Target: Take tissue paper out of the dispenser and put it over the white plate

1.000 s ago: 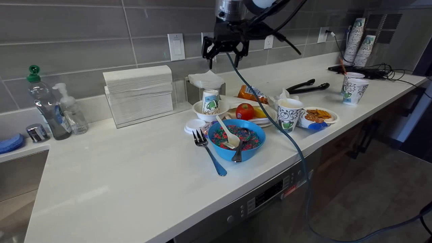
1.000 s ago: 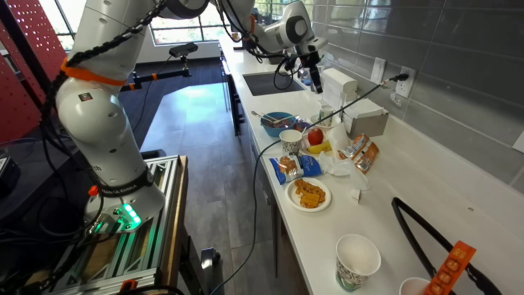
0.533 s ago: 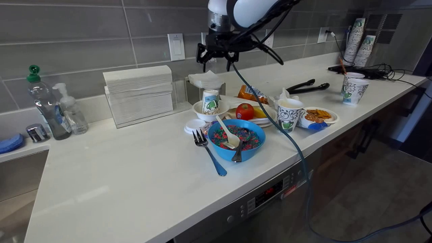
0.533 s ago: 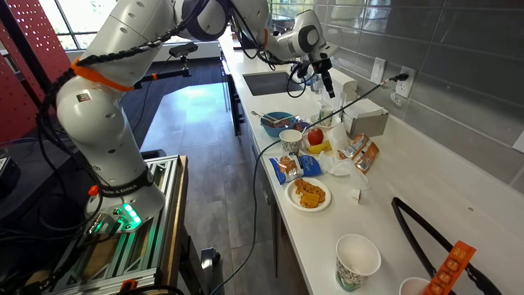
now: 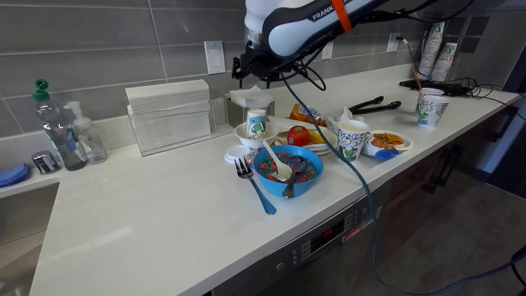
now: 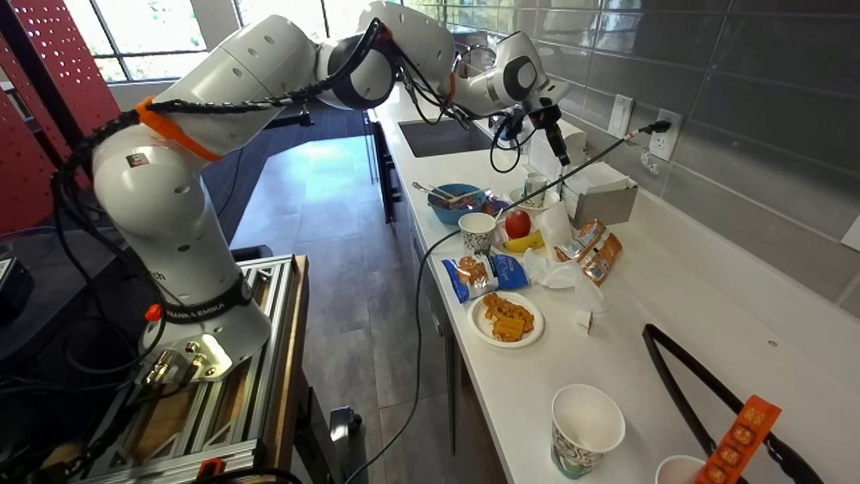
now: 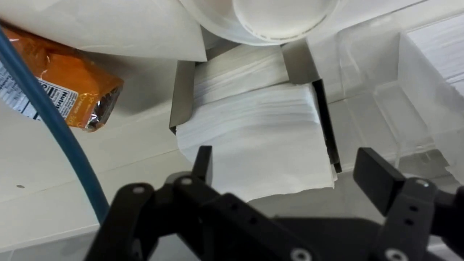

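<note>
A: Left to right in an exterior view: a tall stack of paper towels [image 5: 169, 117] on the counter [image 5: 156, 213], and just right of it the metal dispenser [image 5: 235, 113], with tissue paper [image 5: 251, 98] heaped at its top.

B: That's our item! How will it handle?

A: Light, limp and easy to tear, I'd judge. Weight won't be the trouble; lifting one layer off many might be. I'd take hold shallowly, at the loose far edge spilling past the dispenser, and squeeze gently.

B: And the fingers [image 7: 377, 179]?

A: Spread wide, pinching nothing. In both exterior views they point down near the top of the dispenser.

B: Centred on the tissue?

A: Not quite! By the wrist view, the finger on the towel side stands clear of the tissue, while the opposite one covers part of its border. The loose edge runs across the gap. The tips look higher than the sheets, but I can't rule out a touch.

B: Where's it bound?

A: Well to the right: a white plate [image 5: 407, 144] with orange food [image 5: 388, 139]. Whether that's the plate meant, I can't tell. No tissue covers it, so the pull should come first.
</note>
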### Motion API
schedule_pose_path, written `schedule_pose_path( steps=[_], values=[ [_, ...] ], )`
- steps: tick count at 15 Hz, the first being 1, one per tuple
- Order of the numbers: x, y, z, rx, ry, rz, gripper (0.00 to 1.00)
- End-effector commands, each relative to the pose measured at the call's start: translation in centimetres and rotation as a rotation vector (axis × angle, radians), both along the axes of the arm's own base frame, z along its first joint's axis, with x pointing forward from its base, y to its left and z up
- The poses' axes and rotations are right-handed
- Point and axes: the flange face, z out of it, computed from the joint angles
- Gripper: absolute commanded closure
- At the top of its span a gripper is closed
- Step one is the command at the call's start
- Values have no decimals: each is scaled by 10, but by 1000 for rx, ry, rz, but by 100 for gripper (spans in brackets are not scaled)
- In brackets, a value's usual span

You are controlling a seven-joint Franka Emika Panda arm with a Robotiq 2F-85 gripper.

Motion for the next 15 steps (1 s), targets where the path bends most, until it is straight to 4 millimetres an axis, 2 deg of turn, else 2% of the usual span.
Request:
schedule_pose_path(
  steps=[1, 8, 14, 15],
  values=[
    [13, 1, -21, 12, -38, -74, 0],
    [20, 1, -45, 31, -86, -125, 0],
    [25, -5, -46, 49, -132, -187, 7],
    [25, -7, -46, 49, -134, -194, 12]
  ],
)
